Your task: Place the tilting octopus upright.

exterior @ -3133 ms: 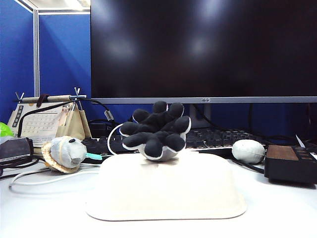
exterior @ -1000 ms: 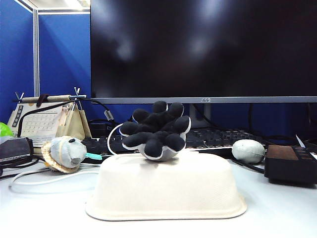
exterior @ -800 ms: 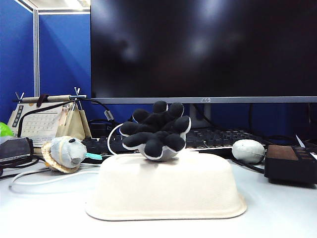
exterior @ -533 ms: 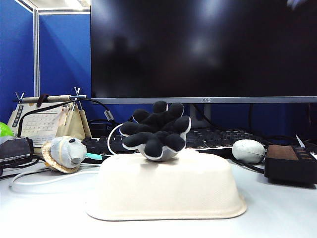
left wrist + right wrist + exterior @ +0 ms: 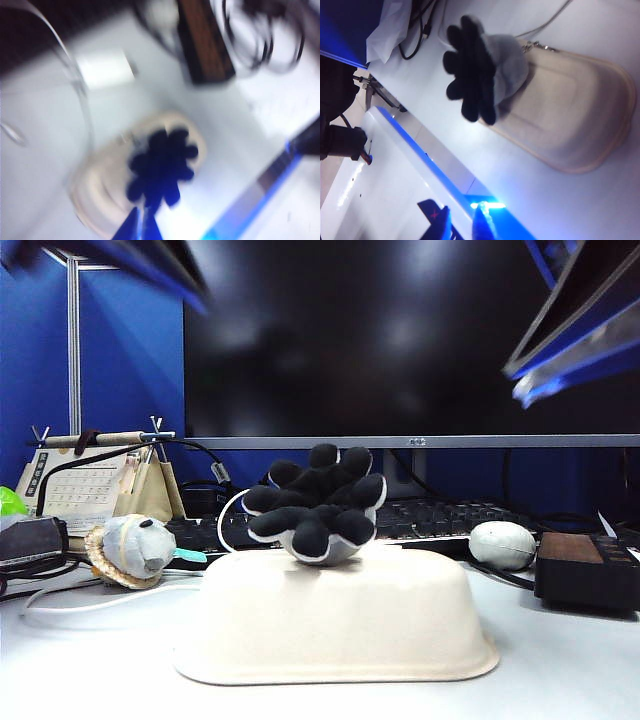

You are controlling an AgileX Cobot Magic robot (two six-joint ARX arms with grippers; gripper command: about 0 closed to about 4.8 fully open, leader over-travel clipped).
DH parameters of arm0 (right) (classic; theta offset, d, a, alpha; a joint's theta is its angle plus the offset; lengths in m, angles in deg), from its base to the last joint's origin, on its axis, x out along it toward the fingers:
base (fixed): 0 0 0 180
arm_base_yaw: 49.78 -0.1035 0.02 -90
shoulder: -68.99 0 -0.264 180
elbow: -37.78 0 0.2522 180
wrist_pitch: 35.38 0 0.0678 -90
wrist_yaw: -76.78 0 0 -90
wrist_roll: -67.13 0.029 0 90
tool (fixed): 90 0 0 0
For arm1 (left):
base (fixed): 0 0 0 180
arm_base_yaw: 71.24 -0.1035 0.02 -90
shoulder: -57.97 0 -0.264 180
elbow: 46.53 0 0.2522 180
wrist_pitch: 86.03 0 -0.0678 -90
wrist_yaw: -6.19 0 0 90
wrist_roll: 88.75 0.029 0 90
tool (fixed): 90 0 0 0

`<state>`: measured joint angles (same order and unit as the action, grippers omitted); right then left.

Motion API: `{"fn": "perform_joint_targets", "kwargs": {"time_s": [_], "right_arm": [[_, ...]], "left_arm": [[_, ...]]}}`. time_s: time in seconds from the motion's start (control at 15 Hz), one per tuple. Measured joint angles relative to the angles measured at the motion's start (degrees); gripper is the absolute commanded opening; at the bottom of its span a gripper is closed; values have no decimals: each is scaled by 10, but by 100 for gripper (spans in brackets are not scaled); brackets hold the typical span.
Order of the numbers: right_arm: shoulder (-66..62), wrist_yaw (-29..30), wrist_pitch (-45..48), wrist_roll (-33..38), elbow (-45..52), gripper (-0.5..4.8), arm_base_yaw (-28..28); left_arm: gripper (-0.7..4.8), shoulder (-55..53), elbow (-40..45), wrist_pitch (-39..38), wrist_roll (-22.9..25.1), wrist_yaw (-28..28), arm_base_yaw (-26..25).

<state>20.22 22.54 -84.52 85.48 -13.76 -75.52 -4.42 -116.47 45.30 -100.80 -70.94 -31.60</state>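
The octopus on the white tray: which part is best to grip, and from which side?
Probably the grey head, from above and behind: the octopus lies tipped on the upturned tray, black undersides facing the camera. The right gripper and left gripper are both still away.

A wide dark monitor (image 5: 400, 340) fills the back, blue partition walls (image 5: 130, 350) beside it, over a white desk (image 5: 560, 660).

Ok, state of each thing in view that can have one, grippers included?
octopus: tipped over on the upturned tray, black tentacle undersides facing the exterior camera
tray: upside down on the table
monitor: screen dark
left gripper: blurred, holding nothing
right gripper: slightly open, empty
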Motion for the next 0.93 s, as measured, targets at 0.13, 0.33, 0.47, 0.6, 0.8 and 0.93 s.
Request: {"fn": "perform_joint_targets", "kwargs": {"time_s": [0.13, 0.33, 0.47, 0.6, 0.8, 0.93], "right_arm": [[-29, 2, 18, 0, 0, 68, 0], [-73, 33, 61, 2, 0, 88, 0], [-102, 45, 89, 6, 0, 100, 0], [-143, 55, 131, 16, 0, 100, 0], [-187, 61, 180, 29, 0, 100, 0], [-217, 63, 197, 31, 0, 108, 0]], "left_arm": [[22, -30, 0, -14, 0, 4, 0], [22, -60, 1, -14, -3, 13, 7], [22, -60, 1, -9, -4, 13, 5], [22, -60, 1, -6, -4, 12, 6], [22, -60, 1, 2, -4, 12, 6], [22, -60, 1, 4, -4, 12, 6]]}}
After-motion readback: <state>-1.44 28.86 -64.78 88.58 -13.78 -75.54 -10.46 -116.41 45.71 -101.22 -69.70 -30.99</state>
